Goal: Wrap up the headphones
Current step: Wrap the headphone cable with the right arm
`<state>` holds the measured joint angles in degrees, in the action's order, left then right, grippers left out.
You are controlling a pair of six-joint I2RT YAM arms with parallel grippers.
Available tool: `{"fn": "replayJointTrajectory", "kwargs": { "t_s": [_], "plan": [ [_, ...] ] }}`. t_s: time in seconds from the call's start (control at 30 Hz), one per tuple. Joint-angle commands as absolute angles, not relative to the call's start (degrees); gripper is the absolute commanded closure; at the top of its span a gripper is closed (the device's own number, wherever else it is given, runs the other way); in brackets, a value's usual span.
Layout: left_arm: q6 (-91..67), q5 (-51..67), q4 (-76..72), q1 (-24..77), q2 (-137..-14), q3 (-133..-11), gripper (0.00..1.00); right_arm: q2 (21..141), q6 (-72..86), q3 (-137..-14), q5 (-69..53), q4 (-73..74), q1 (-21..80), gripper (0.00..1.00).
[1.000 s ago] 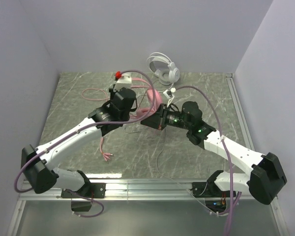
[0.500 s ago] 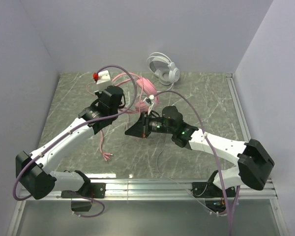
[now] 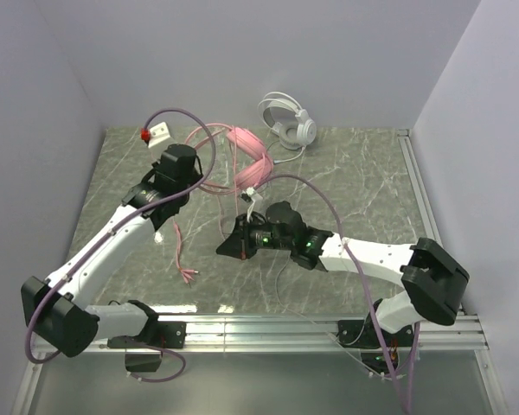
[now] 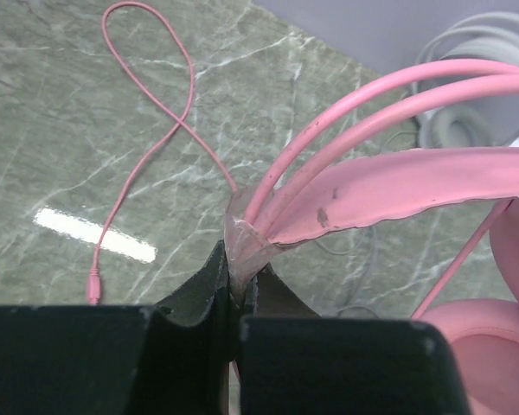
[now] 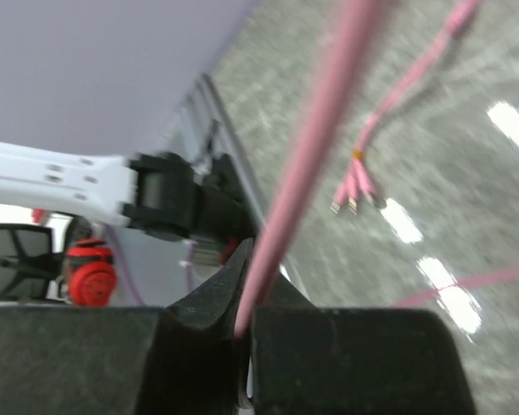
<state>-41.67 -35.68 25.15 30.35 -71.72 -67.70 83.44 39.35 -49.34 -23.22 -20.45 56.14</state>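
Toward the rear, left gripper (image 4: 236,290) clamps the crosswise pink headset (image 4: 398,186); right gripper (image 5: 246,324) clamps its cable (image 5: 320,121).

Left hand (image 4: 236,277), clamped on the pink headset (image 3: 253,160), has swung left, dragging the headset leftward across the bench (image 3: 363,173). Right hand (image 5: 245,303), closed on the pink cable (image 5: 311,130), has drawn left and nearer the arm bases.
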Motion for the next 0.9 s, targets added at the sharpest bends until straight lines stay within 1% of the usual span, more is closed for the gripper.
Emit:
{"fn": "replayJointTrajectory", "kwargs": {
  "t_s": [0.0,0.1,0.23,0.37,0.5,0.63,0.87],
  "plan": [
    [-48.5,-30.7,18.0,29.2,-66.3,-69.2,0.99,83.4,36.8,-46.0,-18.8,-23.0,57.6,1.00],
    [-50.4,-27.7,18.4,28.6,-66.1,-70.4,1.00,85.1,34.0,-46.5,-15.7,-19.7,59.5,1.00],
    [-51.1,-26.3,18.2,27.8,-66.8,-70.5,0.99,86.5,30.3,-49.6,-5.6,-13.7,63.5,1.00],
    [-51.8,-24.3,20.7,26.9,-68.0,-72.7,0.99,88.2,29.6,-50.3,-0.1,-10.3,65.0,1.00],
    [-53.3,-22.3,26.4,26.9,-69.2,-78.1,1.00,87.5,30.4,-46.9,4.6,-13.2,65.0,1.00],
    [-55.5,-18.4,28.6,26.9,-66.9,-79.6,1.00,87.8,31.0,-45.2,6.0,-14.3,64.8,1.00],
    [-60.4,-18.7,38.9,26.7,-65.7,-85.6,1.00,88.3,31.4,-42.7,8.3,-17.6,64.7,1.00]
  ]
}}
